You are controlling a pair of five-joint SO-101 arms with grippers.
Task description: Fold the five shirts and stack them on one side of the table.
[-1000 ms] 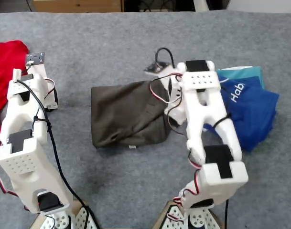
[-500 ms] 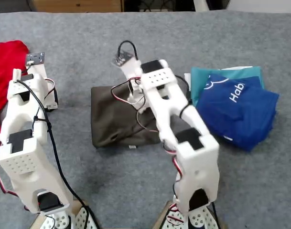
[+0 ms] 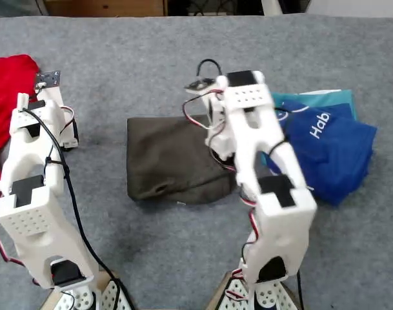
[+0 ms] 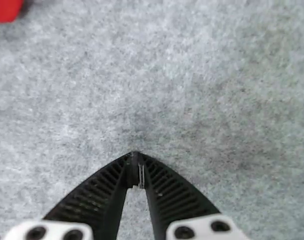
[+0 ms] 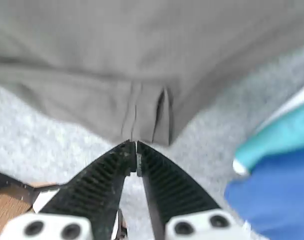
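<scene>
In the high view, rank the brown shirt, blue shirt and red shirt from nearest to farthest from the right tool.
1. Brown shirt, mid-table, right at the right tool.
2. Blue shirt, on the table's right side.
3. Red shirt, at the far left edge.

You have open grey felt [image 3: 119,64] beyond the brown shirt [image 3: 170,161]; the blue stack [image 3: 332,152] crowds its right, the red heap [image 3: 6,84] the left edge.

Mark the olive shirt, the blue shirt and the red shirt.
olive shirt [image 3: 167,158], high view, middle of the folded cloth.
blue shirt [image 3: 335,161], high view, on its flat top layer.
red shirt [image 3: 6,81], high view, on its bunched upper part.
</scene>
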